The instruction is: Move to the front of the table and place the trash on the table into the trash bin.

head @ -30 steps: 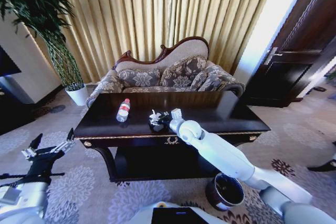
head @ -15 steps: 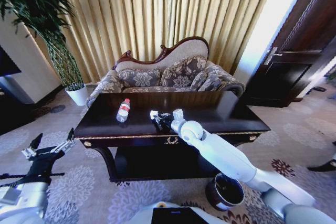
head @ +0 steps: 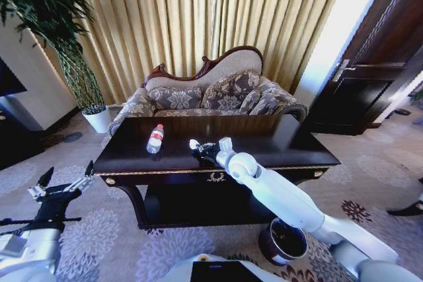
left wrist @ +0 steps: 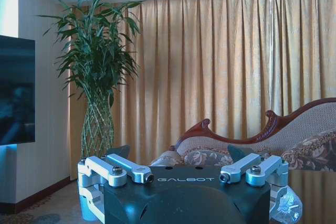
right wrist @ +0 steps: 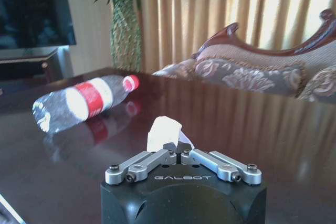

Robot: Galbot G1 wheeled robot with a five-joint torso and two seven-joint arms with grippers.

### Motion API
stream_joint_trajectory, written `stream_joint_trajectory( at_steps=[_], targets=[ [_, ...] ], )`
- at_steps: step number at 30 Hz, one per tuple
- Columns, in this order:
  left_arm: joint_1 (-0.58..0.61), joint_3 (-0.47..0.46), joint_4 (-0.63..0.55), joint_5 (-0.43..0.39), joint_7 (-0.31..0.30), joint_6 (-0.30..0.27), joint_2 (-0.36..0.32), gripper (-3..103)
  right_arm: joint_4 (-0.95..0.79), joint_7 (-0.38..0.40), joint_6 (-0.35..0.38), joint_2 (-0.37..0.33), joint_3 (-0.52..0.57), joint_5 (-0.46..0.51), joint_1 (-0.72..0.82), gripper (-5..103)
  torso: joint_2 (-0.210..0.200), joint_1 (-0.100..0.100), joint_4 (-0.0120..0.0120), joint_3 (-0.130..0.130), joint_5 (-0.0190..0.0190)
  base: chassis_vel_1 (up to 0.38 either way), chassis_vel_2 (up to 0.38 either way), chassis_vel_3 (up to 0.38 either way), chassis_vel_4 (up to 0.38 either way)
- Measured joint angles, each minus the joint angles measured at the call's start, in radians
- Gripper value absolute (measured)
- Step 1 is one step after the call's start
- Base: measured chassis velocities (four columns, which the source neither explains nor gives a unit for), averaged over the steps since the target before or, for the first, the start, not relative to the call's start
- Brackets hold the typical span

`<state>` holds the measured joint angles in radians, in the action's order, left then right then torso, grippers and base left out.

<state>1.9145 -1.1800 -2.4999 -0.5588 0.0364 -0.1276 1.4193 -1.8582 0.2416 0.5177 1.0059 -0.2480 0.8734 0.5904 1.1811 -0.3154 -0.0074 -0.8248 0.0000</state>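
On the dark counter (head: 277, 143), the right gripper (head: 198, 150) is clenched on a white tissue (right wrist: 164, 131), not yet in the trash bin (head: 283, 242) on the floor. The water bottle (head: 154, 138) waits. The left gripper (head: 63, 189) hangs spread, low beside the counter.

Table top (head: 291, 138): wide bare stretch on the right side
Bottle (head: 154, 139): lying left, well apart from the right gripper (head: 197, 148)
Bin (head: 283, 240): open mouth, beside the right arm

trash bin (head: 283, 241) mostly in view beside right arm, tissue (right wrist: 164, 132) base hidden by hand
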Motion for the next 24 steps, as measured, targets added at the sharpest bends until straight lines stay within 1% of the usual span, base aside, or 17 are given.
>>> stream_joint_trajectory(
  at_steps=[4, 5, 8, 9, 12, 13, 15, 16, 17, 19, 20, 22, 24],
  targets=[
    [-0.011, 0.002, 0.000, -0.007, -0.001, -0.002, 0.002, 100, -0.042, 0.011, -0.017, -0.038, 0.071, 0.002, 0.033, 0, 0.000, 0.000, -0.0001, 0.000, 0.0000, 0.000, 0.000, 0.000, 0.000],
    [-0.011, 0.002, 0.000, -0.007, -0.001, -0.002, 0.002, 100, -0.042, 0.011, -0.017, -0.038, 0.071, 0.002, 0.033, 0, 0.000, 0.000, -0.0001, 0.000, 0.0000, 0.000, 0.000, 0.000, 0.000],
    [-0.022, 0.002, 0.000, -0.013, -0.003, -0.006, -0.001, 100, -0.081, 0.021, -0.023, -0.081, 0.150, -0.002, 0.079, 0, 0.000, 0.000, 0.0000, 0.000, 0.0002, 0.000, 0.000, 0.000, 0.000],
    [-0.022, 0.002, 0.000, -0.013, -0.003, -0.006, -0.001, 100, -0.081, 0.021, -0.023, -0.081, 0.150, -0.002, 0.079, 0, 0.000, 0.000, 0.0000, 0.000, 0.0002, 0.000, 0.000, 0.000, 0.000],
    [-0.034, 0.008, 0.000, -0.013, -0.007, -0.027, -0.011, 100, -0.132, 0.024, -0.029, -0.137, 0.255, -0.005, 0.162, 0, 0.000, 0.000, -0.0002, 0.000, 0.0001, 0.000, 0.000, 0.000, 0.000],
    [-0.034, 0.008, 0.000, -0.013, -0.007, -0.027, -0.011, 100, -0.132, 0.024, -0.029, -0.137, 0.255, -0.005, 0.162, 0, 0.000, 0.000, -0.0002, 0.000, 0.0001, 0.000, 0.000, 0.000, 0.000],
    [-0.038, 0.012, 0.000, -0.013, -0.009, -0.029, -0.014, 100, -0.156, 0.024, -0.033, -0.159, 0.315, -0.005, 0.206, 0, 0.000, 0.000, -0.0001, 0.000, 0.0003, 0.000, 0.000, 0.000, 0.000],
    [-0.041, 0.015, 0.000, -0.013, -0.011, -0.031, -0.015, 100, -0.178, 0.024, -0.042, -0.177, 0.375, -0.007, 0.249, 0, 0.000, 0.000, 0.0000, 0.000, 0.0002, 0.000, 0.000, 0.000, 0.000],
    [-0.041, 0.015, 0.000, -0.013, -0.011, -0.031, -0.015, 100, -0.178, 0.024, -0.042, -0.177, 0.375, -0.007, 0.249, 0, 0.000, 0.000, 0.0000, 0.000, 0.0002, 0.000, 0.000, 0.000, 0.000],
    [-0.046, 0.019, 0.000, -0.014, -0.011, -0.031, -0.016, 100, -0.215, 0.024, -0.075, -0.206, 0.471, -0.029, 0.335, 0, 0.000, 0.000, -0.0002, 0.000, 0.0002, 0.000, 0.000, 0.000, 0.000],
    [-0.048, 0.020, 0.000, -0.014, -0.011, -0.031, -0.016, 100, -0.226, 0.025, -0.093, -0.214, 0.498, -0.043, 0.365, 0, 0.000, 0.000, -0.0002, 0.000, 0.0003, 0.000, 0.000, 0.000, 0.000],
    [-0.049, 0.020, 0.000, -0.015, -0.011, -0.031, -0.016, 100, -0.236, 0.028, -0.108, -0.220, 0.517, -0.051, 0.388, 0, 0.000, 0.000, -0.0001, 0.000, 0.0000, 0.000, 0.000, 0.000, 0.000],
    [-0.050, 0.020, 0.000, -0.021, -0.013, -0.032, -0.020, 100, -0.270, 0.039, -0.140, -0.225, 0.577, -0.066, 0.470, 0, 0.000, 0.000, -0.0001, 0.000, 0.0002, 0.000, 0.000, 0.000, 0.000]
  ],
)
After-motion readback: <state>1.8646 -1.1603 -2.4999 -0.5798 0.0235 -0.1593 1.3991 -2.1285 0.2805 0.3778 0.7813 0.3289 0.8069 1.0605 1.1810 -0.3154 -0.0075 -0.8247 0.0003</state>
